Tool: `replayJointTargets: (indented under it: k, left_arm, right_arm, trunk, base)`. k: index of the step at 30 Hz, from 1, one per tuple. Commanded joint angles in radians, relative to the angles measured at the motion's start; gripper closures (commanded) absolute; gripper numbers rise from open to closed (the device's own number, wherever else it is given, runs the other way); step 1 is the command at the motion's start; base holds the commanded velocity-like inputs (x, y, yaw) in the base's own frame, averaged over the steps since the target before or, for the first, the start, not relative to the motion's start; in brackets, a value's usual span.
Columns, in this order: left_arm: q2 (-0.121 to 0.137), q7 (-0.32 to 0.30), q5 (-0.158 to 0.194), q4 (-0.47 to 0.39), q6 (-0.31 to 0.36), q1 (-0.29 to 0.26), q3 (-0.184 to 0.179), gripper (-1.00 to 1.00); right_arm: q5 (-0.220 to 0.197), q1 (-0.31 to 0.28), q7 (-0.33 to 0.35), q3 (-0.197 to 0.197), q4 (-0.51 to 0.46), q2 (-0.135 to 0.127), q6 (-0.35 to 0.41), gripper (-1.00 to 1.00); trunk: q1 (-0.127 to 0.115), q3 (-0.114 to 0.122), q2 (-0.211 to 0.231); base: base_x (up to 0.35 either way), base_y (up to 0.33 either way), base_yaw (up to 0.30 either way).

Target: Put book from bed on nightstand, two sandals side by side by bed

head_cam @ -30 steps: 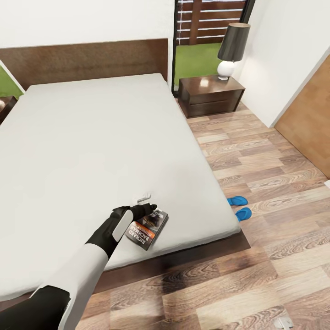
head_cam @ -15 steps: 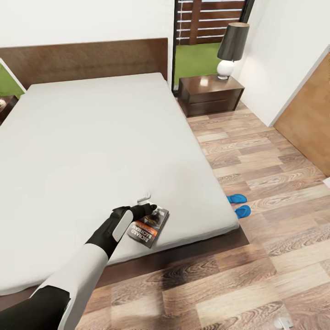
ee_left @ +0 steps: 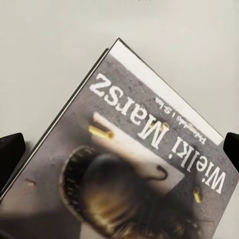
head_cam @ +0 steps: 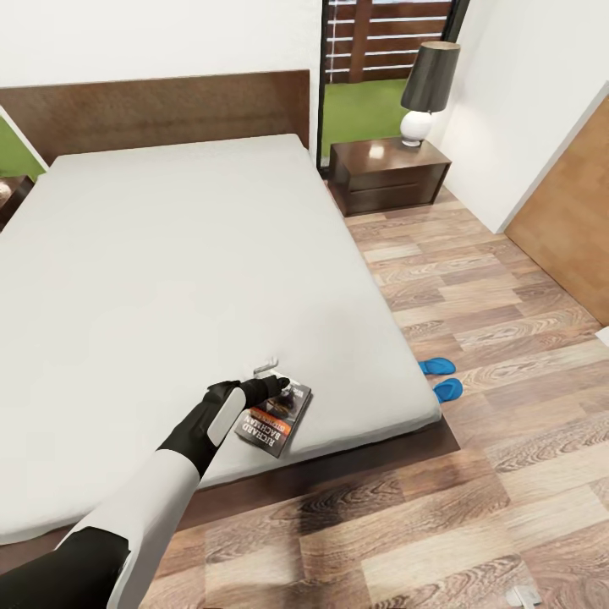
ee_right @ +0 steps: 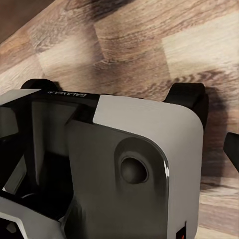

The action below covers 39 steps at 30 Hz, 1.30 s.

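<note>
Book point(head_cam: 274, 415) is lying just beyond the left gripper point(head_cam: 272, 387), whose spread fingers point(ee_left: 11, 154) are flanking it, gripping nothing

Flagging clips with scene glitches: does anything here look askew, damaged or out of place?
Nothing damaged. The book lies skewed at the foot corner of the bed, under the left gripper. The two sandals poke out from beside the mattress, roughly side by side. The lamp stands upright on the nightstand.

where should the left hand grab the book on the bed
Grip the book across its width, edge to edge, coming from above. It lies flat and thin near the foot edge of the bed, and the left hand hovers over it, one finger beyond each long edge.
</note>
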Motion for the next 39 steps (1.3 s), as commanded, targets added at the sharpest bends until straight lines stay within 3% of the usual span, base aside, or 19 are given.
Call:
replayJointTargets:
  k: [1, 39]
  left_arm:
    - [0.001, 0.009, 0.011, -0.002, 0.003, 0.0, -0.003, -1.0]
    - [0.002, 0.009, 0.011, -0.001, 0.002, 0.0, -0.002, -1.0]
  right_arm:
    - [0.002, 0.0, 0.004, -0.007, 0.0, 0.0, 0.004, -1.0]
    - [0.003, 0.0, 0.005, -0.007, 0.0, 0.001, 0.004, -1.0]
  trunk:
    - [0.0, -0.001, 0.0]
    - [0.0, -0.001, 0.0]
  base:
    - [0.0, 0.0, 0.0]
    - [-0.057, 0.0, 0.0]
